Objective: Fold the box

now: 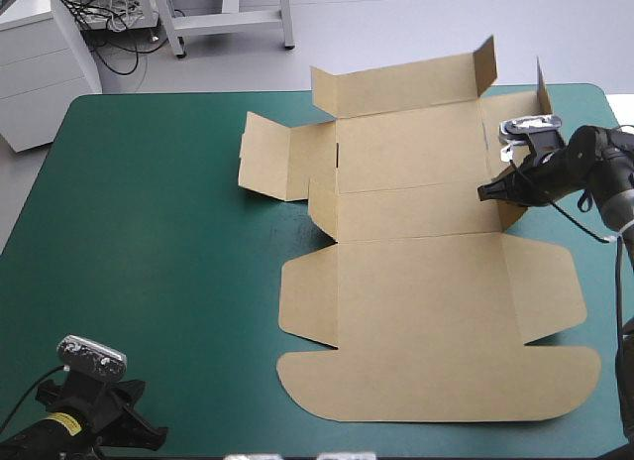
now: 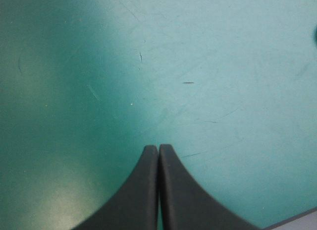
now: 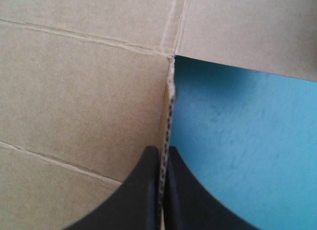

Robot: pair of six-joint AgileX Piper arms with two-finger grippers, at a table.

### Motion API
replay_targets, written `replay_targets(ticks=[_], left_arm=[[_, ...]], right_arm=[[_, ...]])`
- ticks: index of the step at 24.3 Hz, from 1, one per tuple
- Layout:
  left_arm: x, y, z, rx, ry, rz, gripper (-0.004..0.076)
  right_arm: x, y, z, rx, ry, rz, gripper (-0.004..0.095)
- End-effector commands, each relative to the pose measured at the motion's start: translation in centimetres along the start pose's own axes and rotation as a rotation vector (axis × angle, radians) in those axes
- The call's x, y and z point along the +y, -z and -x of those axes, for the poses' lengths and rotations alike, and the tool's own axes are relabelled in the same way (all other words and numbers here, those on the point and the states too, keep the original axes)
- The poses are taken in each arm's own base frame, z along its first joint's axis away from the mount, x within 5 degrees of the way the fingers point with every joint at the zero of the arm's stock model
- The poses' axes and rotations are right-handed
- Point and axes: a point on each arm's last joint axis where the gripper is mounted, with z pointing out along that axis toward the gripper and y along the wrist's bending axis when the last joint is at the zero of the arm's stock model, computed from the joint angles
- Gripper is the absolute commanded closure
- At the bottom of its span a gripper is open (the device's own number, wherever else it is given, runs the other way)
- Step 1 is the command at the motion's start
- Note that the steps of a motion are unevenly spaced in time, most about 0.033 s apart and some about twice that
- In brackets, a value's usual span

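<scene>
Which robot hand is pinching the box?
The right gripper: it clamps a flap edge of the box. The left gripper is shut on nothing, over bare teal-green cover.

Right wrist | your claw (image 3: pixel 162 153) grips the box (image 3: pixel 84 91) by a thin upright board edge, black fingers (image 3: pixel 143 190) all but meeting | edge runs to the claw's 12 o'clock, up to a crease junction | creased brown panels at 9 o'clock | teal-green surface (image 3: pixel 247 155) at 3 o'clock

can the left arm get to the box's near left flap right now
Probably yes: only bare cover lies between the shut, empty left tool and that flap. The right tool grips the box at its far right wall, out of the way.
</scene>
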Motion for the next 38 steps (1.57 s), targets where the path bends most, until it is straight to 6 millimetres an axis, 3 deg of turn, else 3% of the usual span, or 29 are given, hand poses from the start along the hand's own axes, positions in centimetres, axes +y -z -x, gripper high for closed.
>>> replay_targets(ticks=[1,4,7,13,23,29,34,38], left_arm=[[0.0,0.5,1.0,-0.067,0.013,0.001,0.0756],[0.0,0.5,1.0,-0.067,0.013,0.001,0.0756],[0.0,0.5,1.0,-0.067,0.013,0.001,0.0756],[0.0,0.5,1.0,-0.067,0.013,0.001,0.0756],[0.0,0.5,1.0,-0.067,0.013,0.001,0.0756],[0.0,0.5,1.0,-0.067,0.013,0.001,0.0756],[0.0,0.5,1.0,-0.067,0.013,0.001,0.0756],[0.0,0.5,1.0,-0.067,0.013,0.001,0.0756]], right_arm=[[-0.3,4.2,2.7,-0.179,0.227,-0.079,0.0931],[-0.4,6.0,4.3,-0.278,0.376,-0.133,0.0931],[-0.1,6.0,5.2,-0.312,0.469,-0.103,0.0932],[2.5,3.2,6.2,-0.293,0.62,-0.025,0.0932],[10.4,-1.3,7.9,-0.357,0.866,0.059,0.0931],[13.7,-1.3,8.7,-0.422,1.062,0.094,0.0932],[14.5,-0.6,8.7,-0.455,1.253,0.135,0.0932],[15.2,-1.5,8.3,-0.462,1.333,0.228,0.0932]])
